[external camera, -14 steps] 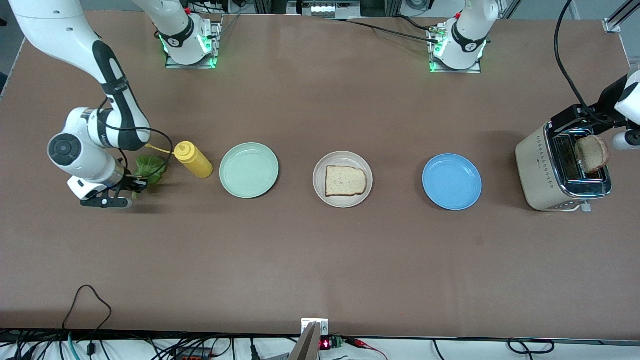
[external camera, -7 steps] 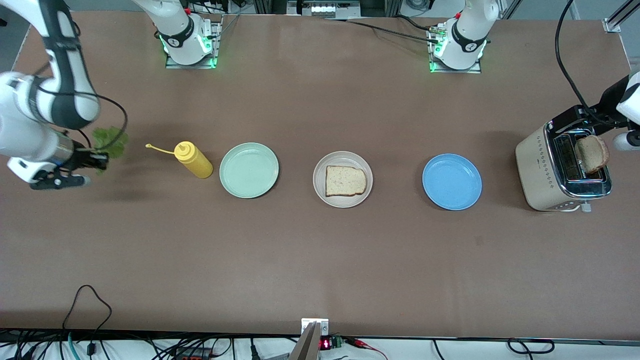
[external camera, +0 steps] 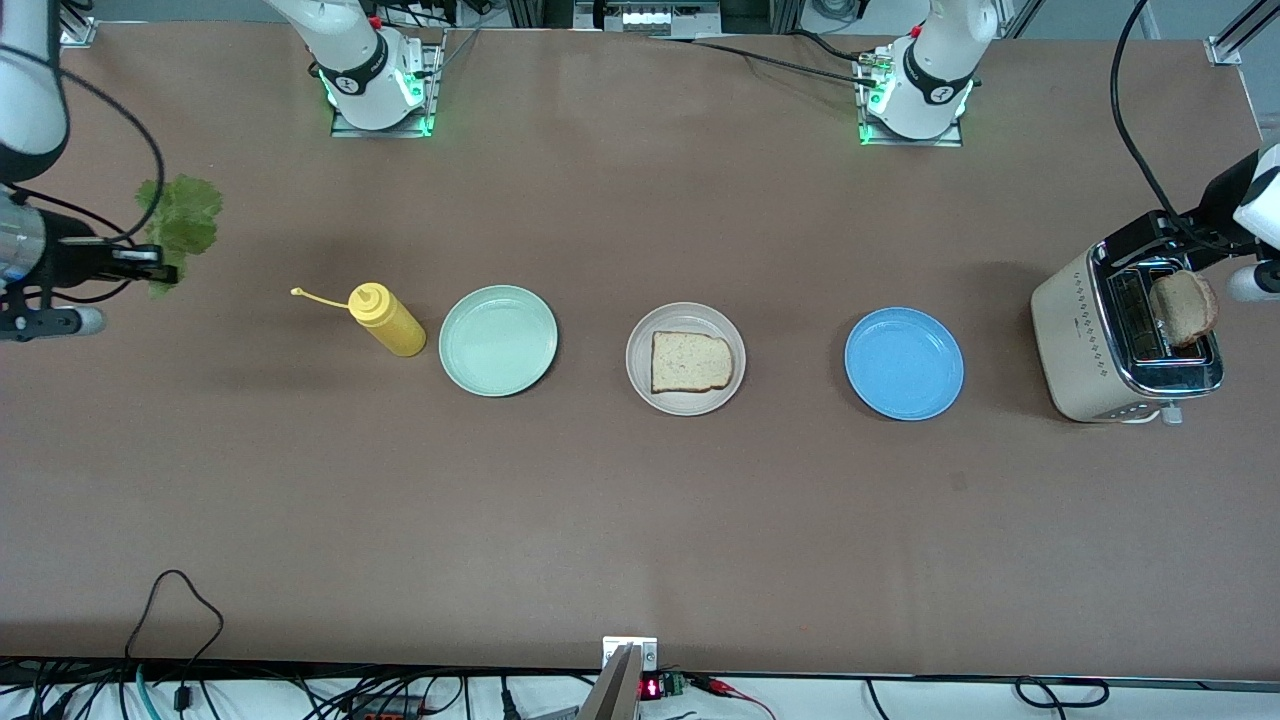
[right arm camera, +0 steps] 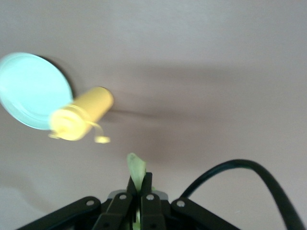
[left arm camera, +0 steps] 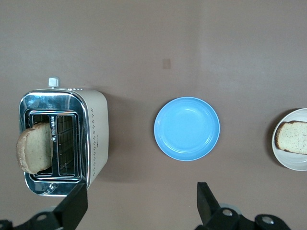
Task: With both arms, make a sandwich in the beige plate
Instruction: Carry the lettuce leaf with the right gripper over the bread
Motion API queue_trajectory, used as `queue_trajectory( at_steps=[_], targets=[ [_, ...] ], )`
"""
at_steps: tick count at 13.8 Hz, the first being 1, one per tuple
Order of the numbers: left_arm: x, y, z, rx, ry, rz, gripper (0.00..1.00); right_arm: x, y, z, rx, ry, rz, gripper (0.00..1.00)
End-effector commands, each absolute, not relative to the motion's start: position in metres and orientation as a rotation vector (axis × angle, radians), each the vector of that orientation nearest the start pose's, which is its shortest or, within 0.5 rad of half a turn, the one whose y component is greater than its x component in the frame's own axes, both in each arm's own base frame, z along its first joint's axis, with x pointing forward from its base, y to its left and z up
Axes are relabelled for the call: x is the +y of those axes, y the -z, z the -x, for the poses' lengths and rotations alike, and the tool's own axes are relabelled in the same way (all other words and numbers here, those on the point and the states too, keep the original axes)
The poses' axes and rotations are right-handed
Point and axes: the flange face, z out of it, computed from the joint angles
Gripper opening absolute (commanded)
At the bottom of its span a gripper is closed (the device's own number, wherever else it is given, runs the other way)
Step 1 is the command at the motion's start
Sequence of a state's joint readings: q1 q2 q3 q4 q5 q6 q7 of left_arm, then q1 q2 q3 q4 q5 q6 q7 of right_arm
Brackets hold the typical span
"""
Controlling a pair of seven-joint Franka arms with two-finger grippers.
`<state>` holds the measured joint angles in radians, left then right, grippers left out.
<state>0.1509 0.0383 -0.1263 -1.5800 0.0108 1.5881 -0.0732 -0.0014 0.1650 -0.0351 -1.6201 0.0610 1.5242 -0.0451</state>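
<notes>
Front view: my right gripper (external camera: pixel 150 262) pinches a ruffled green lettuce leaf (external camera: pixel 180 217) above the table's right-arm end. A porous bread slice (external camera: pixel 691 362) lies on the matte beige plate (external camera: pixel 642 345); I should drop the leaf flat on it.

Left wrist view: my left gripper (left arm camera: pixel 141 203) hangs spread wide and empty, beside the glossy toaster (left arm camera: pixel 93 134) holding a rounded slice (left arm camera: pixel 33 153).

Right wrist view: jaws squeeze the leaf's thin edge.
</notes>
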Motion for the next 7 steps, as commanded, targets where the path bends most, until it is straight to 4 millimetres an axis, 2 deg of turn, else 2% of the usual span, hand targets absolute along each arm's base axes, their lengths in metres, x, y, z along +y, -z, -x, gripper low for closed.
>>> queue_trajectory(
  at_steps=[1,3,7],
  targets=[
    [0.029,-0.599,-0.57,-0.17,-0.029,3.153,1.0,0.087,-0.512,-0.585,0.239,-0.433,3.023,0.0],
    [0.032,-0.597,-0.57,-0.175,-0.033,3.155,1.0,0.161,-0.506,-0.577,0.5,-0.492,2.933,0.0],
    [0.032,-0.596,-0.571,-0.175,-0.033,3.155,1.0,0.272,-0.483,-0.567,0.854,-0.42,2.866,0.0]
  ],
)
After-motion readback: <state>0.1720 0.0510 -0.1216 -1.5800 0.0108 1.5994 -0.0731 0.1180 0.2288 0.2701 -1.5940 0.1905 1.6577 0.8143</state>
